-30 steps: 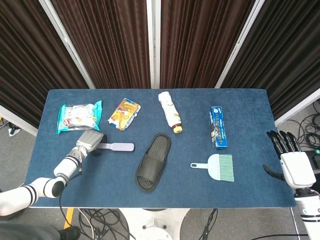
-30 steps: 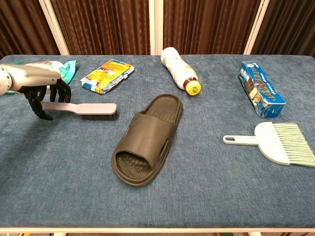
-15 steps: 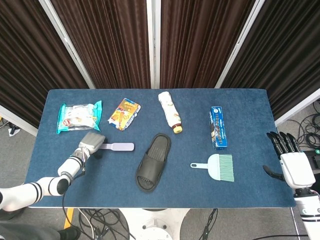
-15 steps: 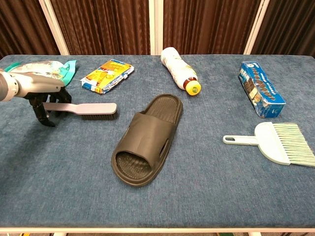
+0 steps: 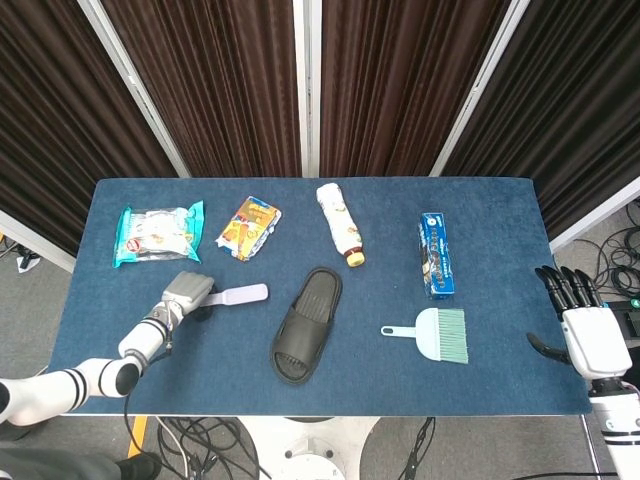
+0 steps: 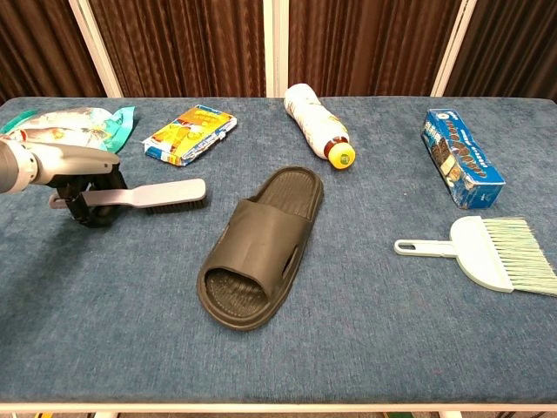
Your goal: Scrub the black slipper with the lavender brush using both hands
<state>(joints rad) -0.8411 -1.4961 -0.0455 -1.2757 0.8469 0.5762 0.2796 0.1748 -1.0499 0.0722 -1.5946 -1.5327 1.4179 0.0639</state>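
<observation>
The black slipper (image 5: 305, 325) (image 6: 261, 248) lies sole down at the table's middle, toe toward the front. To its left lies the lavender brush (image 5: 242, 294) (image 6: 170, 192), its head pointing at the slipper. My left hand (image 5: 185, 293) (image 6: 78, 178) grips the brush handle, dark fingers (image 6: 87, 207) curled under it, with the brush low over the cloth. My right hand (image 5: 587, 328) hangs past the table's right edge, fingers apart and holding nothing; the chest view does not show it.
Along the back lie a teal snack bag (image 5: 155, 232) (image 6: 74, 122), an orange packet (image 5: 250, 226) (image 6: 191, 133), a bottle on its side (image 5: 340, 222) (image 6: 318, 122) and a blue box (image 5: 437, 254) (image 6: 461, 157). A mint hand broom (image 5: 440, 333) (image 6: 492, 252) lies right of the slipper.
My left hand has closed round the brush handle and turned, and the brush has tilted slightly. The right hand has barely moved.
</observation>
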